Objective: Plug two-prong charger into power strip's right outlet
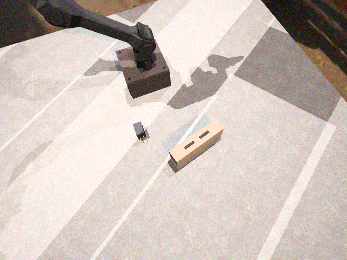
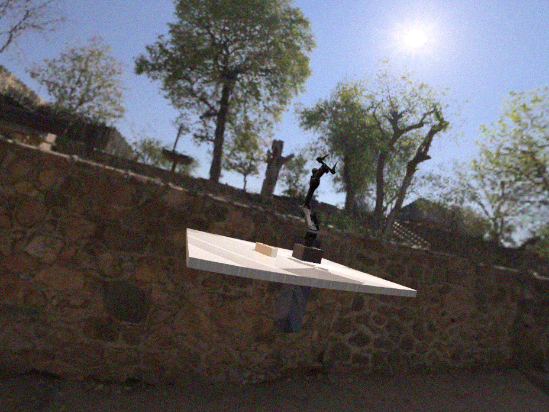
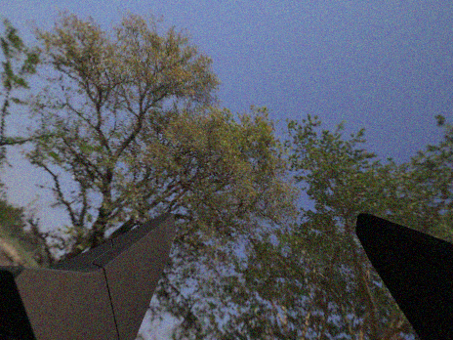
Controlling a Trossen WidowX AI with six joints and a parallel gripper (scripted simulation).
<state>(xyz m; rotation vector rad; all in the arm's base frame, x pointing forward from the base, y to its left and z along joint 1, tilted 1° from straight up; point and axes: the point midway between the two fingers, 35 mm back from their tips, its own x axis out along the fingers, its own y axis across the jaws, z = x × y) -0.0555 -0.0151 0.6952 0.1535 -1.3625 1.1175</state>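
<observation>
The black two-prong charger [image 1: 138,129] lies on the table in the top view, its gold prongs toward the bottom of that view. The power strip [image 1: 196,142] [image 2: 265,249] is a tan block with two dark slots on its top face, to the right of the charger. The charger cannot be made out in the exterior view. My gripper [image 2: 331,161] [image 3: 264,222] is wide open and empty, raised high above the table and pointing up; the wrist view shows only trees and sky between the fingers. The gripper is out of frame in the top view.
The arm's brown base block [image 1: 149,82] [image 2: 306,253] stands behind the charger and strip on the pale table [image 1: 224,201] [image 2: 230,269]. A translucent bluish patch [image 1: 183,131] lies along the strip's back side. Shadows of the arm fall near the base.
</observation>
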